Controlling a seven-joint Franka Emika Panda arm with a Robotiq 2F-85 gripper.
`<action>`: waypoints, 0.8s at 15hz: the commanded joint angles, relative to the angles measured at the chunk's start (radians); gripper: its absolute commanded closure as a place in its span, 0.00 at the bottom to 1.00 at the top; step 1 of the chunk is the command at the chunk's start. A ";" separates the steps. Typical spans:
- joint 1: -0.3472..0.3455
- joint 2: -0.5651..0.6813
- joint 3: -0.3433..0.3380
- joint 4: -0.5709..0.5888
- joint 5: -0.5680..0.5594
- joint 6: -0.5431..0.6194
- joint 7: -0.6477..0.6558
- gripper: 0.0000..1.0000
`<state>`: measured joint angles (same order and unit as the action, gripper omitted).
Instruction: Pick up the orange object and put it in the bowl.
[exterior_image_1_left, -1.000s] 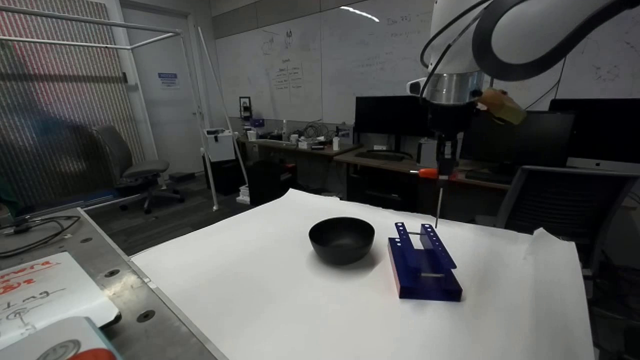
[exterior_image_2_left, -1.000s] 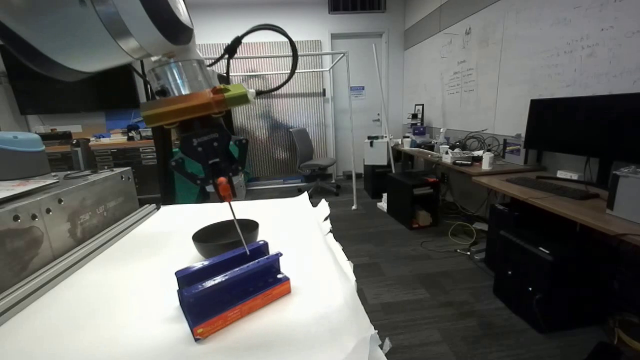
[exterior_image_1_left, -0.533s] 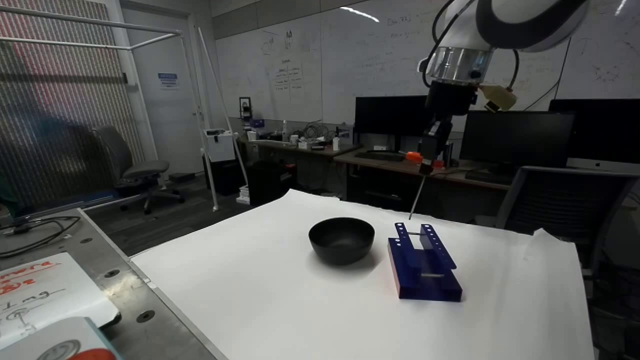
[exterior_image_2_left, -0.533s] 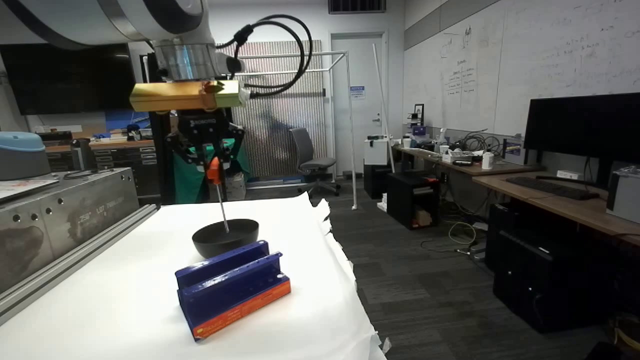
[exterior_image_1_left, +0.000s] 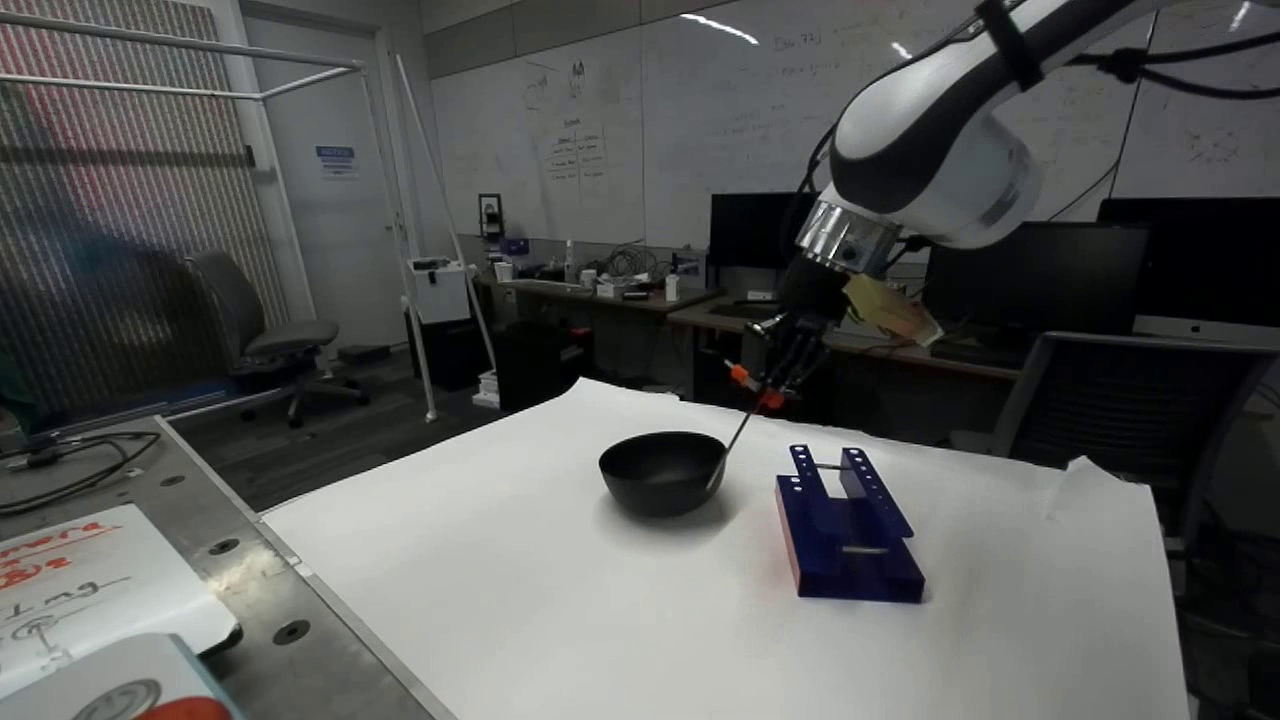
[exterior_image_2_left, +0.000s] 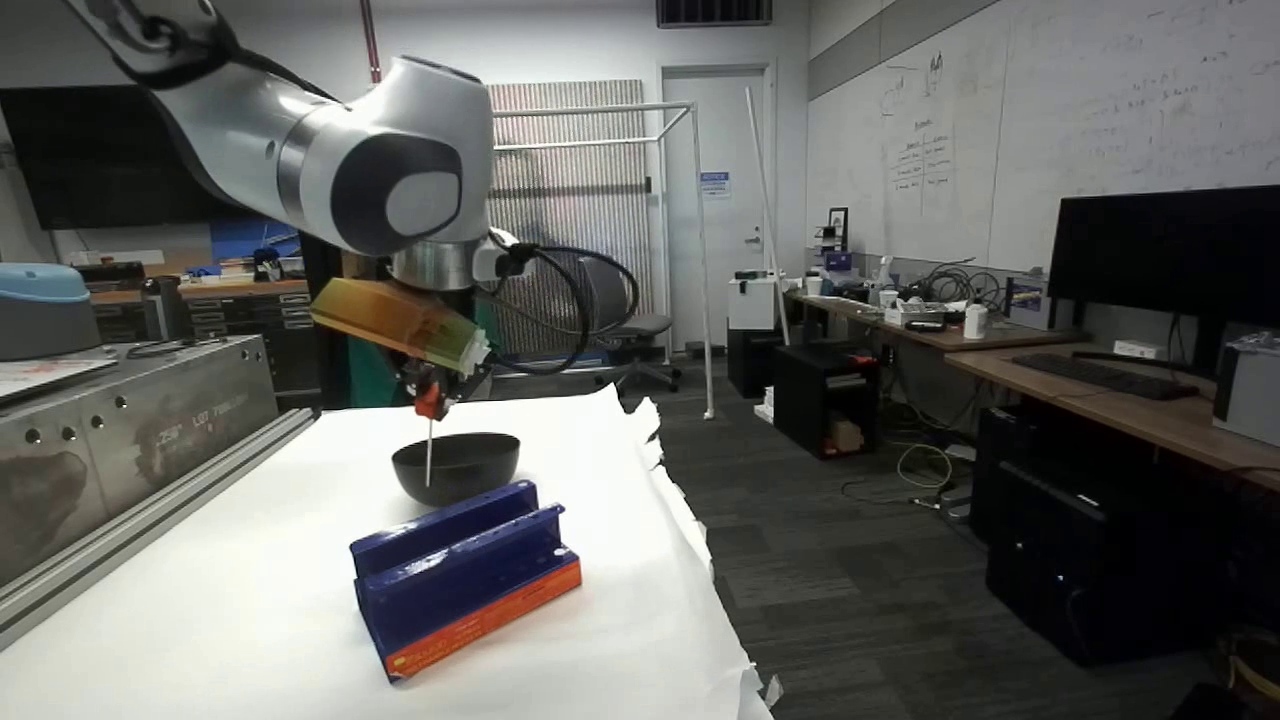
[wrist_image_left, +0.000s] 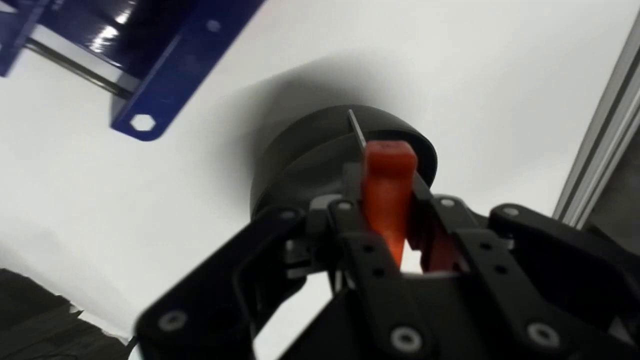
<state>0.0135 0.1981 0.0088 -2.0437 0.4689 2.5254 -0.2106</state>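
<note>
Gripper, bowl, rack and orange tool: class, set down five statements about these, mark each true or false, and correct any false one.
1. The gripper holds the orange tool. True.
2. The orange tool points straight up. False: its metal shaft runs downward.
3. The bowl and blue rack stand on the white sheet. True.
4. The blue rack touches the bowl. False: the white sheet shows between them.
5. The orange tool lies loose inside the bowl. False: it is in the gripper.

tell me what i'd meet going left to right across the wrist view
Blue rack → black bowl → grey metal rail; the orange-handled tool overlaps the bowl there, so it is left out.
</note>
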 joint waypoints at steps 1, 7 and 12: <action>-0.051 0.079 0.067 0.138 0.174 0.041 -0.008 0.89; -0.087 0.116 0.085 0.264 0.329 0.045 -0.015 0.89; -0.097 0.189 0.099 0.306 0.475 0.161 -0.104 0.89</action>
<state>-0.0671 0.3136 0.0807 -1.7975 0.8576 2.6225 -0.2477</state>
